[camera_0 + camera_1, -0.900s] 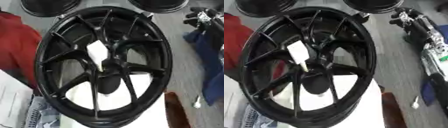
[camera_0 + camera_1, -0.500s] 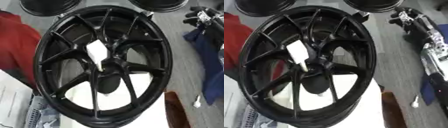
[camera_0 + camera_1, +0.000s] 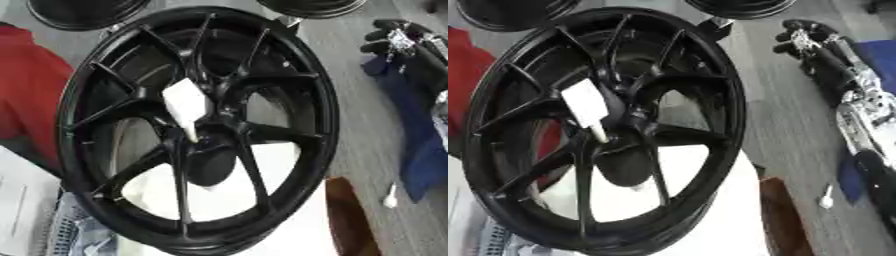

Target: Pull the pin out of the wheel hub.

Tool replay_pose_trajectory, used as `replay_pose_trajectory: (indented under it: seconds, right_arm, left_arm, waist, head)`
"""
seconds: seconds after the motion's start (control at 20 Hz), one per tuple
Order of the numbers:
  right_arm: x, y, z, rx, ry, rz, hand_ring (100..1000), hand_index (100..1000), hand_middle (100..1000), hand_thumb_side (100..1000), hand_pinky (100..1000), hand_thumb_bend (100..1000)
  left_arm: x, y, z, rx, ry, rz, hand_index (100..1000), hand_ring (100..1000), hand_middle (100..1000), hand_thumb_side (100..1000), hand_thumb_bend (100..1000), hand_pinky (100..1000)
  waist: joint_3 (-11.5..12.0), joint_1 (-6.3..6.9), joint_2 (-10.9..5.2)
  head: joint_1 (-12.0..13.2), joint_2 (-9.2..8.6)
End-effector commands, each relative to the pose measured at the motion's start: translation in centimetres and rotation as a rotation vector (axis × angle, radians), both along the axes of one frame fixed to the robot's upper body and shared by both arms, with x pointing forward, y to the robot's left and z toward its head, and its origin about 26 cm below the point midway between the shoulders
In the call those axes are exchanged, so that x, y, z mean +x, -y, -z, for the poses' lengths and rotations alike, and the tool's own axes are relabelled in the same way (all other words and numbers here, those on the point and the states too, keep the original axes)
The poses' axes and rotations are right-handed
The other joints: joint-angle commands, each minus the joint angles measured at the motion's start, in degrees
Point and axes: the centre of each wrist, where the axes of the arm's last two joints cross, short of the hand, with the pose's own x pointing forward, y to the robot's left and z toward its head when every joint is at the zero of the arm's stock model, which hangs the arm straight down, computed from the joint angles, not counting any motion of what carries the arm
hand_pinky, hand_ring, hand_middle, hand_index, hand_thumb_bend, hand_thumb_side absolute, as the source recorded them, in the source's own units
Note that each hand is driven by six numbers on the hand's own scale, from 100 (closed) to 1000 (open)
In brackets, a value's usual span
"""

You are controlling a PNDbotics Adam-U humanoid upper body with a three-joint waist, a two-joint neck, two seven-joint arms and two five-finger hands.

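Observation:
A large black spoked wheel (image 3: 324,115) stands tilted and fills the middle of both views. From its hub (image 3: 214,130) a white pin (image 3: 185,102) sticks out toward me, thin at the hub end and with a wide flat white head. My right hand (image 3: 807,37) lies at the upper right, well clear of the wheel and to the right of its rim, with the arm running down the right edge. Nothing touches the pin. My left hand shows in neither view.
Two more black wheels (image 3: 83,12) (image 3: 311,6) stand at the top edge. A red cloth (image 3: 26,100) lies left of the wheel, a blue cloth (image 3: 420,150) on the right. A brown board (image 3: 350,220) and a small white object (image 3: 390,200) sit lower right.
The whole picture has shifted and tilted slightly, so the camera moved. The pin stays in the hub and the right hand keeps its place.

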Motion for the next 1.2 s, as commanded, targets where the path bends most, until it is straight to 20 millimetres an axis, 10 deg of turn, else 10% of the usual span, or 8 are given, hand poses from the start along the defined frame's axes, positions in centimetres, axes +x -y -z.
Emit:
replay_pose_trajectory:
  seconds: [0.05,0.5,1.2]
  right_arm:
    - [-0.8,0.3,-1.6,-0.066,0.046,0.004,728,793,674,493,976,100]
    - [-1.4,0.6,-1.2,-0.084,0.036,0.026,727,792,673,496,975,100]
    - [-1.2,0.6,-1.4,-0.106,0.023,0.010,725,792,670,497,974,100]
  left_arm:
    - [-1.1,0.0,-3.0,0.182,0.060,0.021,737,664,602,569,399,754]
    - [-2.5,1.9,-8.3,0.680,0.164,0.136,807,712,683,574,432,781]
    - [-1.0,4.5,-9.2,1.250,0.159,0.315,832,755,722,597,451,807]
  waist:
    - [0.0,0.10,-0.56]
    - [0.1,0.54,-0.68]
    - [-0.7,1.20,-1.19]
  head:
    - [0.1,-0.50]
    - [0.4,-1.00]
    - [0.6,-1.30]
